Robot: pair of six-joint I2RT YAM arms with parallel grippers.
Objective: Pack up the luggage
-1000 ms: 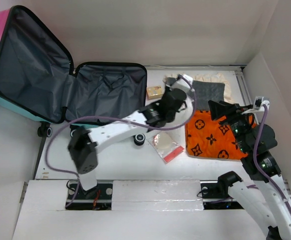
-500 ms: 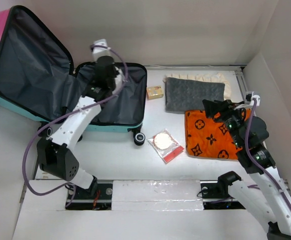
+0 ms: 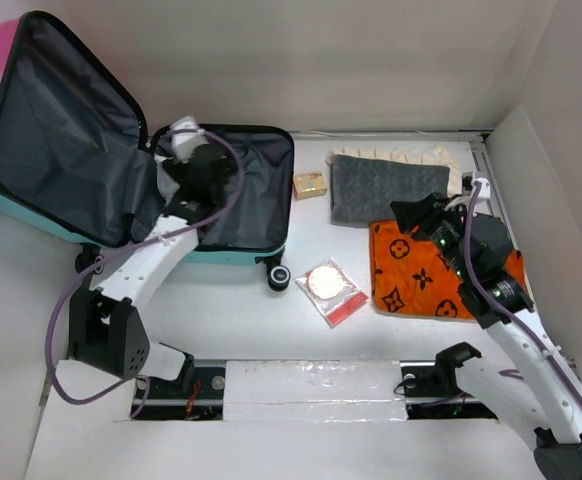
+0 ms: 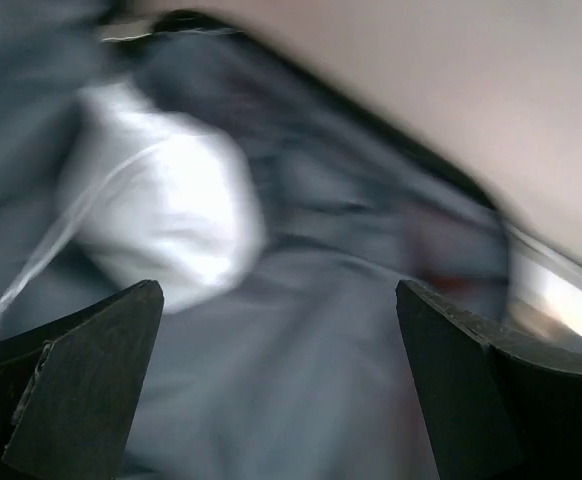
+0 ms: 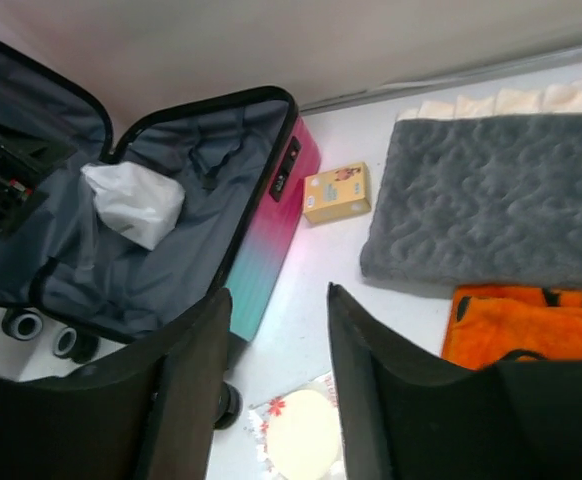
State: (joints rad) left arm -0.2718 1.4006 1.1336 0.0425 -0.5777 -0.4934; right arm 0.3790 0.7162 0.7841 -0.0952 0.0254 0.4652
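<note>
Lying open at the upper left of the frame, the pink-and-teal hard-shell suitcase is kept ready for filling. A soft white bundle is seen inside, under the wide-open, empty left end effector. The right end effector is held open and empty over the orange patterned cloth, likely wanted next.

Bright, even light from above, with only soft shadows on the white table. My left wrist view of the luggage is smeared with motion blur; my right wrist view is sharp.
</note>
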